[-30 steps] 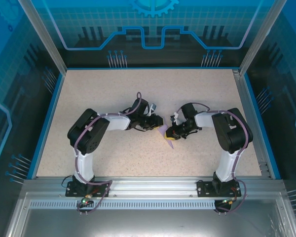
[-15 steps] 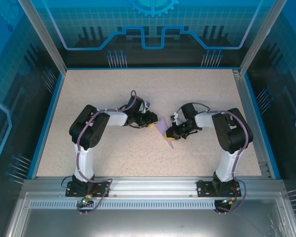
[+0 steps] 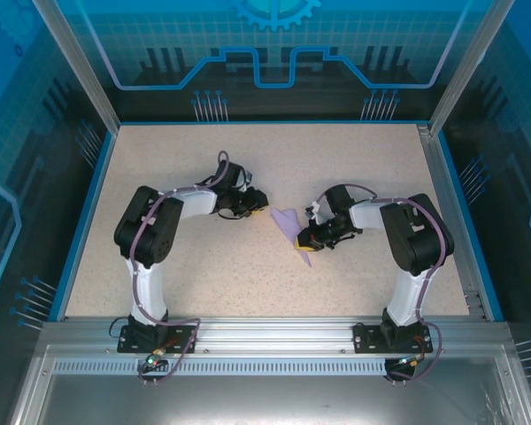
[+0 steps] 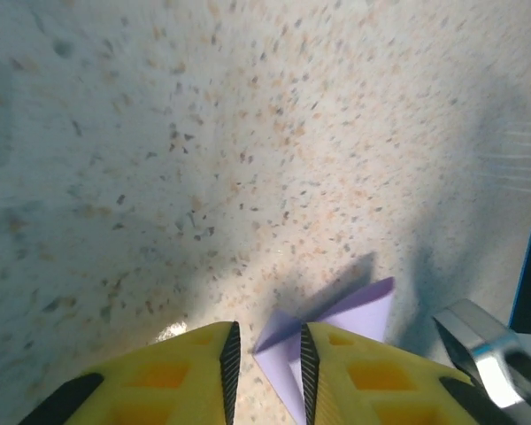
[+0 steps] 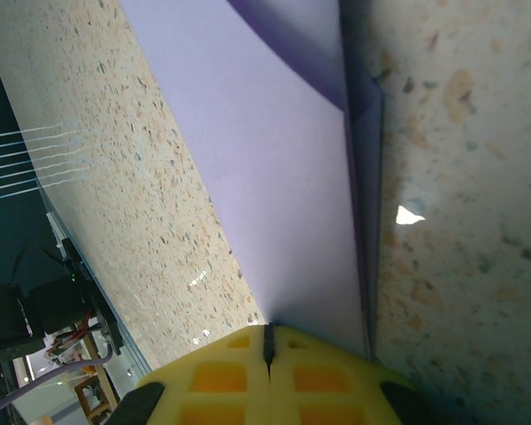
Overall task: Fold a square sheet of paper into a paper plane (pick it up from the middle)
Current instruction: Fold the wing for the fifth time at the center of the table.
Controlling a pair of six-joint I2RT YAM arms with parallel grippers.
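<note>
- near the middle of the table [image 3: 186,159], the paper plane [image 3: 291,228] lies flat and part-folded: a pale purple wedge with its sharp tip toward the near edge and layered flaps along one side.
- the right gripper [image 3: 311,239] sits at the paper's right edge with its jaws pressed fully together and its tips at the fold. whether a layer is pinched between them i cannot tell.
- the left gripper [image 3: 255,212] stands just left of the paper, apart from it. its jaws make a narrow slot with nothing between them, and its wrist view shows a corner of the paper lying beyond the yellow fingers [image 4: 168,372].
- step in hand, as i judge it: a crease has been laid, and the right arm steadies the work while the left one resets between folds. the plane looks only partway done.
- the next move likely calls for the left gripper to return low to a free edge and nip one thin layer without dragging the sheet. it would then fold that layer toward the centre crease while the right arm stops the paper sliding.
- against a second ago: the left gripper was over the paper's far-left corner. it has since drawn back leftward and away, uncovering that corner. the right arm and the paper's near tip have not shifted.
</note>
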